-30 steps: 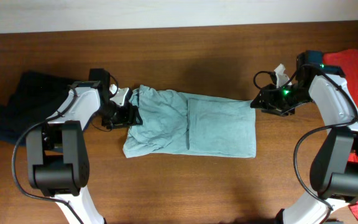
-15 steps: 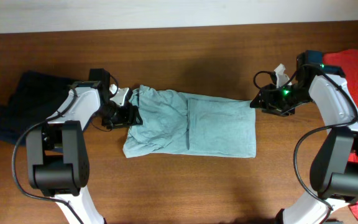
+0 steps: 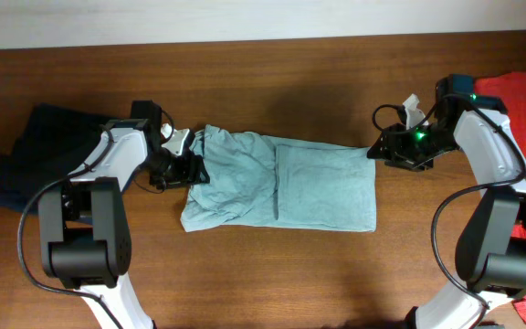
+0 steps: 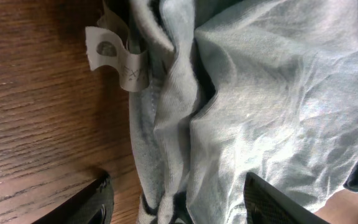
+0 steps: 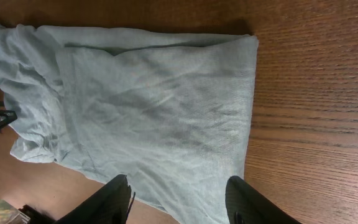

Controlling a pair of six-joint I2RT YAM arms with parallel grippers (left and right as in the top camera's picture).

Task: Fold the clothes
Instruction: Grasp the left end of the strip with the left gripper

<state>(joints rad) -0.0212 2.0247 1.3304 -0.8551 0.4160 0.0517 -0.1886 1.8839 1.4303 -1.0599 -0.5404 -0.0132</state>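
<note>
one grey-blue T-shirt (image 3: 281, 183), one navy garment (image 3: 35, 137) far left, one red shirt (image 3: 519, 91) far right, left gripper (image 4: 176, 199) and right gripper (image 5: 178, 199) both partly open at the tee's ends

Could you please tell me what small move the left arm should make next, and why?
Probably close the left pincer: it is open, straddling the bunched collar end of the pale T-shirt, which looks unfolded there.
</note>
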